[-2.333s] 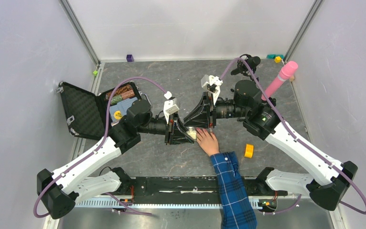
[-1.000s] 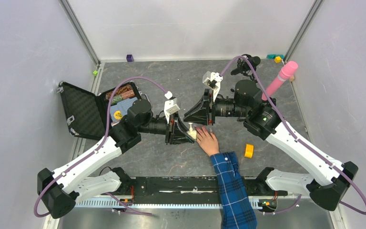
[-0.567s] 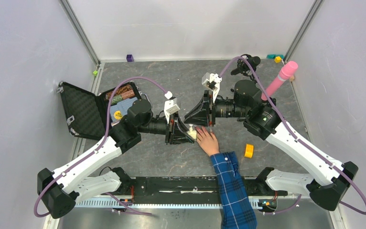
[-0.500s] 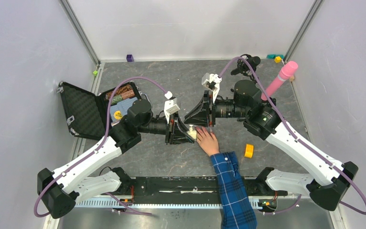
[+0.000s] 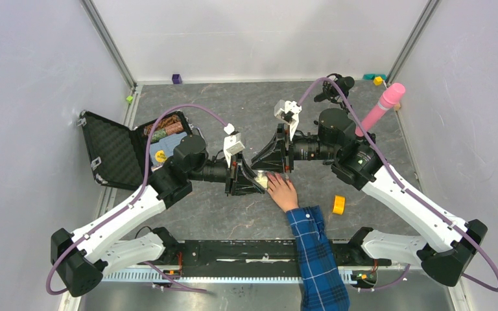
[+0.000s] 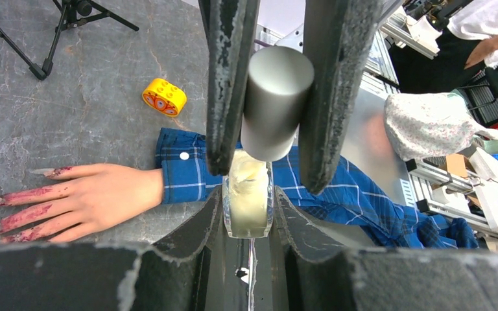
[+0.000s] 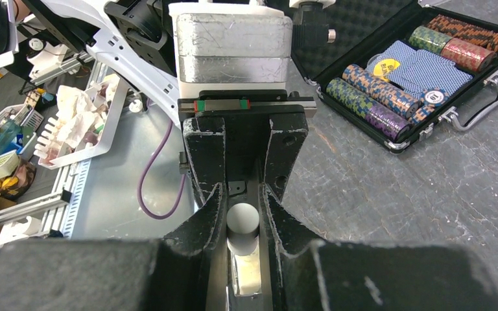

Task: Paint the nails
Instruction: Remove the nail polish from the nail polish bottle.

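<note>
My left pincer (image 6: 248,214) and right pincer (image 7: 242,223), locked together on the small bottle (image 6: 248,197) and its cap (image 6: 273,103), are held well above the hand (image 5: 284,192). The bench (image 5: 233,110) behind them is open; the case (image 5: 113,152) walls off my left.

Bright, even light from overhead here, only soft shadows under the arms on the grey table (image 5: 233,110). The pale walls (image 5: 32,97) wash out slightly. Up close, a sheen runs down the silver cap (image 6: 277,97). The bottle (image 6: 248,201) looks crisp, the nearest foreground smears, and the far background goes soft.
</note>
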### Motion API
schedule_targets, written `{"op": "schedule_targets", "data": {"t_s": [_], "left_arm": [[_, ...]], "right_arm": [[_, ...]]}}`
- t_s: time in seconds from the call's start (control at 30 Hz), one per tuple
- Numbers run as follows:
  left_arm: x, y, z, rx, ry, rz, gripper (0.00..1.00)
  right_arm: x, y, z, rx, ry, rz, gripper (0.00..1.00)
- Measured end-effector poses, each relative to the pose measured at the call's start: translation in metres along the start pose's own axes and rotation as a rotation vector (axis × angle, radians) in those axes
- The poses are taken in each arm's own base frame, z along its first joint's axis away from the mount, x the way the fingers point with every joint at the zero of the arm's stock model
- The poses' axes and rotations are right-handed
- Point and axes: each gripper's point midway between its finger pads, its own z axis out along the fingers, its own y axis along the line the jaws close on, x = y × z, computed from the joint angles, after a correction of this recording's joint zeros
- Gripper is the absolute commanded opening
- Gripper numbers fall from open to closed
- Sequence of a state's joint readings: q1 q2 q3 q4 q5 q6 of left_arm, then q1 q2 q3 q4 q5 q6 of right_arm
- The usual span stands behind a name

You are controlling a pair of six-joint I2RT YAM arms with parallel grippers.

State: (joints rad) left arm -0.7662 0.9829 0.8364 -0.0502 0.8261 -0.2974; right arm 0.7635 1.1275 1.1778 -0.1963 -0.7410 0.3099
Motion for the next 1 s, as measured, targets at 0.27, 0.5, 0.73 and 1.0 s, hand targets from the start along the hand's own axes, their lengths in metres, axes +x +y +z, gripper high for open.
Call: {"op": "schedule_targets", "data": {"t_s": [0.27,0.5,0.73,1.0], "left_arm": [[-0.001,0.002,0.000,-0.012,-0.004,0.000,0.02],[-0.001,0.002,0.000,-0.013,-0.004,0.000,0.02],[-0.001,0.003,0.000,-0.016,-0.005,0.000,0.02],[-0.001,0.003,0.000,-0.019,-0.006,0.000,0.02]], "right_arm": [[-0.001,0.004,0.000,-0.022,0.000,-0.001,0.00],[0.000,0.007,0.000,-0.037,0.004,0.006,0.00],[-0.010,0.008,-0.003,-0.014,-0.029,0.013,0.00],[-0.035,0.003,-0.009,0.067,-0.103,0.011,0.00]]}}
